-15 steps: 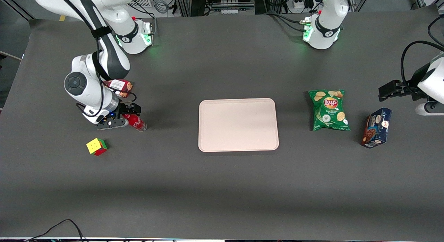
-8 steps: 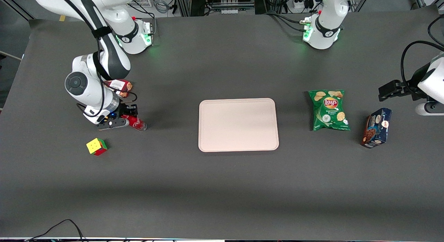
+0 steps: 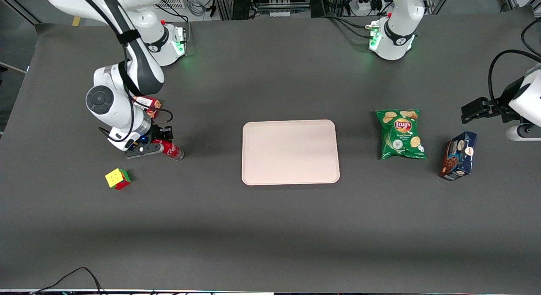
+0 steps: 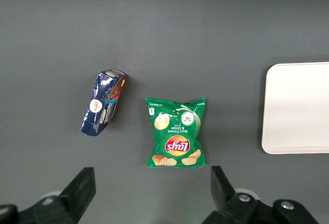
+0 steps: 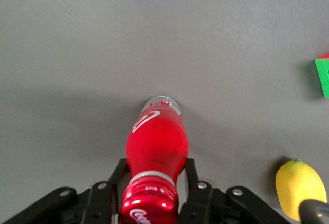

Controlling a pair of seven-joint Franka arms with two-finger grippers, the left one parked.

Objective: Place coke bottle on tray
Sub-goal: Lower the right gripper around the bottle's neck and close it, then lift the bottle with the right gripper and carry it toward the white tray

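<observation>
The coke bottle is near the working arm's end of the table, about halfway between the edge by the front camera and the edge by the robot bases, with its clear base pointing toward the tray. The gripper is clamped on its neck, one finger on each side just under the red cap. In the wrist view the bottle seems to be just off the table surface, but I cannot tell this for sure.

To do this step well, I think the arm should raise the bottle high enough to pass over the low rim of the tray, carry it smoothly without swinging, and lower it onto the middle of the tray before the fingers open.

The bottle is small, with a red label, white script and a transparent bottom. It is round and light, so it may roll if it is released lying on its side.

A coloured cube and a lemon are near the gripper; a chips bag lies toward the parked arm's end.
</observation>
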